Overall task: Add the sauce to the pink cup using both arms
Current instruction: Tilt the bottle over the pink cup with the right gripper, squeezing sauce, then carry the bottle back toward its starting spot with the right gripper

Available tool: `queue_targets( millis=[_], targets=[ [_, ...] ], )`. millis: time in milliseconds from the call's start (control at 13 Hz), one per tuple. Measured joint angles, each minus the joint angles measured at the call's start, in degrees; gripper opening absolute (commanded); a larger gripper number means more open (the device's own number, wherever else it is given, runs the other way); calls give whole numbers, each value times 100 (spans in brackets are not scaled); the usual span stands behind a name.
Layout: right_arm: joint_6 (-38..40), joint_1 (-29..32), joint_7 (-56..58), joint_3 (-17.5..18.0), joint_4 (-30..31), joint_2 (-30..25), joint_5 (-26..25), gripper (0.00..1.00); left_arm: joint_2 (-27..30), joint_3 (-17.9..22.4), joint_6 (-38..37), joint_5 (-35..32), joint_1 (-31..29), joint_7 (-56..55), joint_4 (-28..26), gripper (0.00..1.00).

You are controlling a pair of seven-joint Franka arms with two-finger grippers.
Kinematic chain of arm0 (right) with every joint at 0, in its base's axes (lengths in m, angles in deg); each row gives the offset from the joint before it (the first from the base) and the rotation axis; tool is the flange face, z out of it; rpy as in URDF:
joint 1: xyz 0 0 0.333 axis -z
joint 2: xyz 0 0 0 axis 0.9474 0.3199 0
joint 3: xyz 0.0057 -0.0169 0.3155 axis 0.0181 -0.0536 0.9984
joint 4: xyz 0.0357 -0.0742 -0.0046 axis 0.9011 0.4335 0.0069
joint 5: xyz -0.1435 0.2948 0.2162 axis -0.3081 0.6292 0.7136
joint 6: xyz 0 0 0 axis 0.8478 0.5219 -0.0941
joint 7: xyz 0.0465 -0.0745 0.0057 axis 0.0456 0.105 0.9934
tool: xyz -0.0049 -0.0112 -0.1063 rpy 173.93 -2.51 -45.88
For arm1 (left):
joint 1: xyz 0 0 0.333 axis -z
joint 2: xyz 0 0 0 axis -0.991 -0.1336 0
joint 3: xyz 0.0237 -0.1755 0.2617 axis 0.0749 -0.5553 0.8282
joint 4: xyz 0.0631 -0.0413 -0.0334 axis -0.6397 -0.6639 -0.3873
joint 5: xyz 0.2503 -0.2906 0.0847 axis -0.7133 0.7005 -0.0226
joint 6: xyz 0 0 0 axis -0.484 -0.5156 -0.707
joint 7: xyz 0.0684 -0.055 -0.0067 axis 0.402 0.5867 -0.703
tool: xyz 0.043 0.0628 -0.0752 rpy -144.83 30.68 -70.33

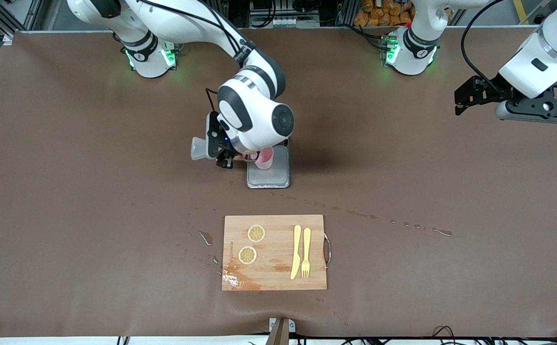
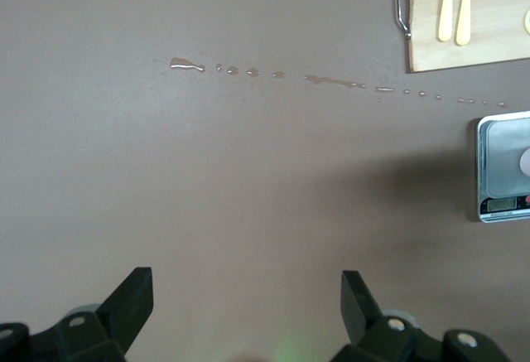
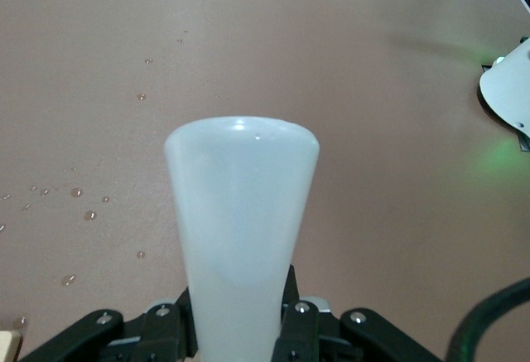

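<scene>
My right gripper point(image 1: 224, 154) is shut on the sauce point(image 1: 200, 148), a whitish squeeze bottle held on its side above the table. In the right wrist view the bottle's body fills the middle, squeezed between the right gripper's point(image 3: 238, 316) black fingers. Its nozzle end points toward the pink cup point(image 1: 264, 158) and is mostly hidden under my right wrist. The cup stands on the grey scale point(image 1: 270, 179). My left gripper point(image 1: 461, 101) waits open in the air over the left arm's end of the table, with nothing between its fingers point(image 2: 132, 300).
A wooden cutting board point(image 1: 273, 273) lies nearer the front camera than the scale, with two lemon slices point(image 1: 256, 233), a yellow knife point(image 1: 296, 251) and a fork point(image 1: 306, 253). Liquid drops point(image 1: 374, 218) trail across the brown table. The scale point(image 2: 503, 163) also shows in the left wrist view.
</scene>
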Motion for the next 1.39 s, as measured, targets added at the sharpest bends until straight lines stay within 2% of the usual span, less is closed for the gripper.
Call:
queue_targets(
  millis=[540,1004,1389],
  targets=[
    [-258,734,882,-2,-126,-452,1060,0,53,2,-53,0,11,77,10,100],
    [-392,2146,2334,-29,-111,-945,2722,0,54,-8,-98,0,27,-6,15,100],
    [-450,3008,3428,-33,63,-1018,3701,0,54,-9,-98,0,37,-7,19,100]
  ],
)
